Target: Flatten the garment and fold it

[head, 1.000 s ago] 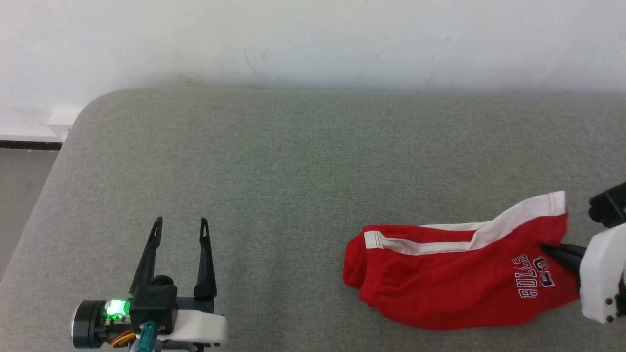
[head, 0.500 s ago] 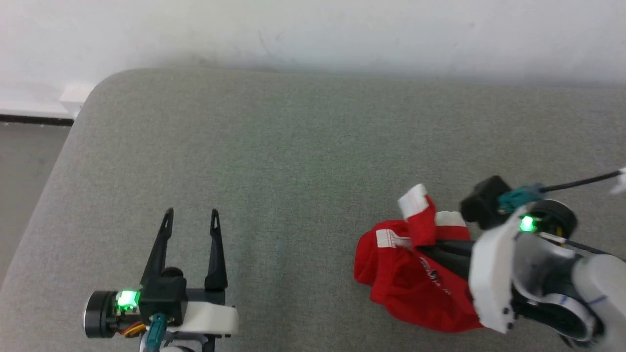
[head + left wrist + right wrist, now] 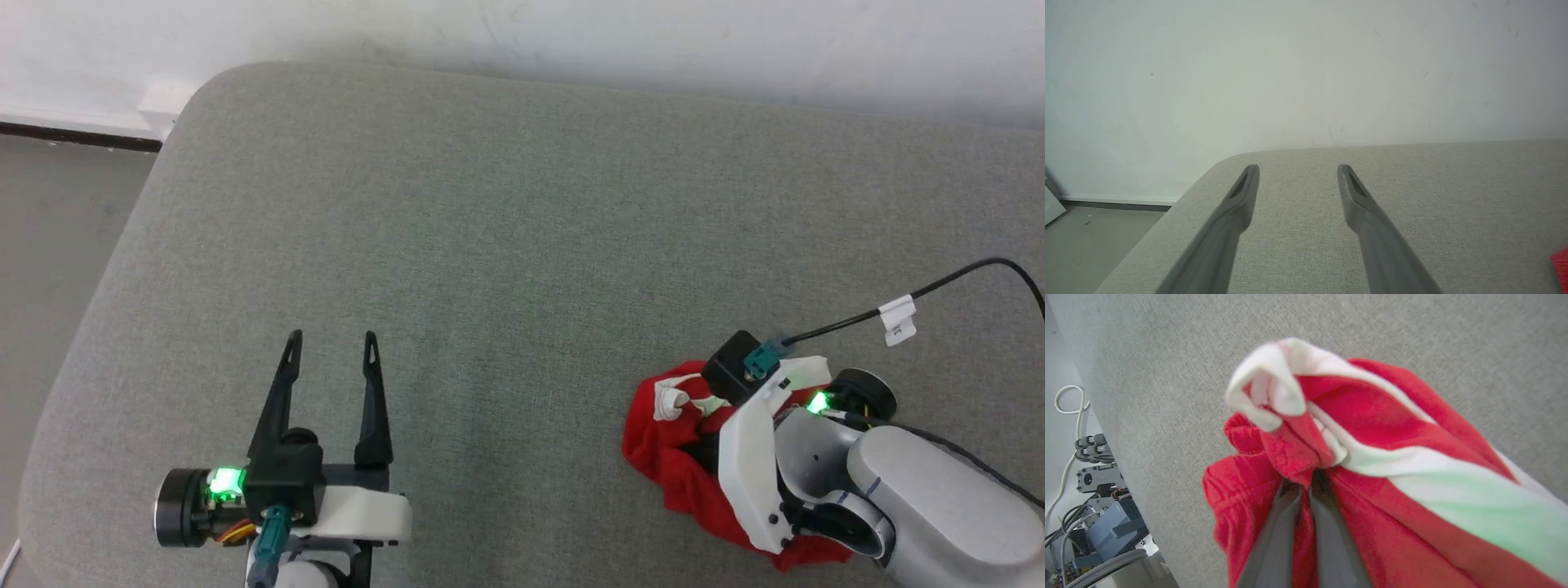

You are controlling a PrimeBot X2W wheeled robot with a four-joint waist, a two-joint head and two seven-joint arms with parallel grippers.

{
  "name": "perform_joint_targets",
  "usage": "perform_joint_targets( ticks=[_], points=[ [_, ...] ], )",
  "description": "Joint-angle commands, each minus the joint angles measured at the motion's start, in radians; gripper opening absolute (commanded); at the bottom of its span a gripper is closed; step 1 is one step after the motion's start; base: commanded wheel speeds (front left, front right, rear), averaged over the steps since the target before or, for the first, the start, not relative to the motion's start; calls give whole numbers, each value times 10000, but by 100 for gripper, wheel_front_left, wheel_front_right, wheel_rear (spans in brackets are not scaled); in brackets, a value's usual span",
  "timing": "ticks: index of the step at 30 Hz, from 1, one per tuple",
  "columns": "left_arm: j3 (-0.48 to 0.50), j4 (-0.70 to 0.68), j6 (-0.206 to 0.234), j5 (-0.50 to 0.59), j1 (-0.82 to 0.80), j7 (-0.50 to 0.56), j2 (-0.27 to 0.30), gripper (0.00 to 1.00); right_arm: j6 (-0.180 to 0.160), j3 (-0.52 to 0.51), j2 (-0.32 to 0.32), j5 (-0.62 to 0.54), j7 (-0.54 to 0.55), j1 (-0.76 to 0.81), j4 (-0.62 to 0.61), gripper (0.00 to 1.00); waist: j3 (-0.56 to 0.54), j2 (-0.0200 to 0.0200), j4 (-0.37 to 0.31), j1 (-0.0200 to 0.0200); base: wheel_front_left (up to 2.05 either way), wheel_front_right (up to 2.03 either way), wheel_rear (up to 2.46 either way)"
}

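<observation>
Right gripper (image 3: 1308, 484) is pinched shut on a fold of the garment (image 3: 1380, 428). The fingers are basically together, with red cloth and a curl of white trim bunched right at the tips. The shorts hang off it in a crumpled wad, around 4 o'clock on the grey padded surface (image 3: 490, 245) in the head view. I can't tell how much of the wad rests on the pad.

Left gripper (image 3: 332, 336) is over at 7 o'clock with its fingers spread wide. It holds nothing, sits well apart from the cloth and points toward 12.

Progress-wise I'd say well along: the shorts were already laid out and folded lengthwise, and the right gripper is now folding one end over toward the other. The garment needs this fold finished and let go, then tidying, and the left arm probably has to take another edge.

Versus a second ago, the shorts were stretched out sideways with the stripe and lettering readable. Now they're scrunched into a lump with the lettering hidden, and the right arm has swung in over the pad. The head camera has shifted too, so the pad's corner sitting elsewhere isn't the pad moving. Left gripper looks unchanged.
</observation>
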Motion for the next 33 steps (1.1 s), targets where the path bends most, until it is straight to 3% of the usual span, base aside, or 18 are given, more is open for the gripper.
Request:
perform_joint_targets(
  ticks=[1, 2, 3, 8, 14, 22, 27, 33],
  points=[
    [28, 18, 2, 135, -88, -47, -15, 100, -7, 253, 7, 29, -276, -121, 57, 7, -91, 0, -60, -1, 0, 0, 0],
    [41, 26, 4, 138, -56, -47, 0, 100, -7, 395, -100, -84, -602, -238, -52, 46, -151, 0, -92, -1, 0, 0, 0],
    [50, 44, 2, 142, -20, -47, 19, 100, -7, 463, -212, -153, -946, -323, -194, 100, -231, 0, -145, -1, 0, 0, 0],
    [154, 79, -10, 106, 236, -47, 135, 100, -7, -171, -749, -248, -2448, -523, -1272, 100, -648, 0, -602, -1, 0, 0, 0],
    [261, 30, -80, 48, 352, -47, 177, 100, -7, -2556, -951, -1511, -4810, -320, -2031, 100, -912, 0, -1184, -1, 0, 0, 0],
    [508, -67, -161, -63, 343, -47, 142, 100, -7, -6431, 787, -4491, -7819, 1695, -1586, 100, -1119, 0, -1592, -1, 0, 0, 0],
    [695, -175, -247, -141, 405, -47, 72, 100, -7, -8183, 2334, -5457, -8288, 3505, -1749, 100, -1185, 0, -1609, -1, 0, 0, 0],
    [857, -227, -405, -162, 560, -47, 15, 100, -7, -9625, 3964, -5787, -8310, 5315, -2923, 100, -1251, 0, -1575, -1, 0, 0, 0]
  ],
)
